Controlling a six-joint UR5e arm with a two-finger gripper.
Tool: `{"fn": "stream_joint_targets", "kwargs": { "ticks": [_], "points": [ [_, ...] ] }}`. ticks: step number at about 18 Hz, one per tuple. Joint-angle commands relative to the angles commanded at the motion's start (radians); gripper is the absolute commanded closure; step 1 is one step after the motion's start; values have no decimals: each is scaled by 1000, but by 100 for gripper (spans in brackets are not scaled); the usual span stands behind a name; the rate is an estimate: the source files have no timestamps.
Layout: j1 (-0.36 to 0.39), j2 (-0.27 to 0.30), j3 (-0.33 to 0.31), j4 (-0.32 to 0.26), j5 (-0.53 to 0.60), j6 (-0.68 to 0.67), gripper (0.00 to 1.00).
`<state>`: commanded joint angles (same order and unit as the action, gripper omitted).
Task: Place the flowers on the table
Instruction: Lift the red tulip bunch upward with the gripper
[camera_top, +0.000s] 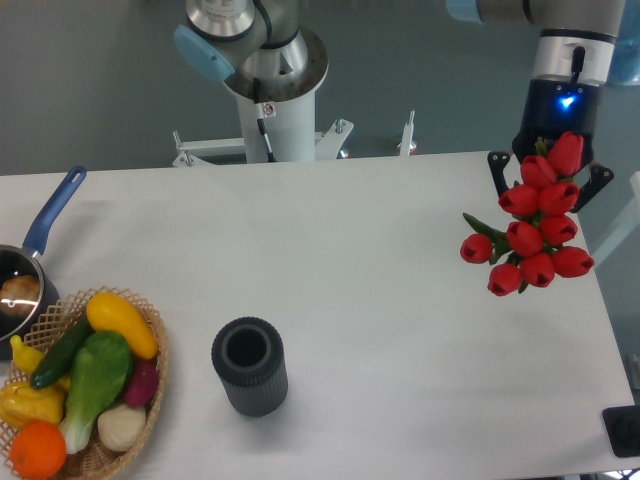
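My gripper (545, 172) pinches the tied bunch of red tulip flowers (533, 230) by hidden stems, buds dangling over the white table's (380, 260) right side, awaiting set-down.

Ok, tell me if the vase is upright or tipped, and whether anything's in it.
Upright and empty: the vase stands on the table, its open mouth showing a dark, bare interior.

A dark ribbed vase (249, 366) stands upright near the front edge. To its left, a wicker basket (150, 385) holds colourful vegetables (85, 385). Behind the basket, a blue-handled pot (30, 270) sits at the left edge.
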<state>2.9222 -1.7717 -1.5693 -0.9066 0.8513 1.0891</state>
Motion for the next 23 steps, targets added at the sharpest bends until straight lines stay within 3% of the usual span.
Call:
{"fn": "stream_joint_targets", "kwargs": {
  "ticks": [7,23],
  "points": [
    [-11,8,0,-5,101,-8,83],
    [-196,3,-21,-5,643,-86,83]
  ]
}}
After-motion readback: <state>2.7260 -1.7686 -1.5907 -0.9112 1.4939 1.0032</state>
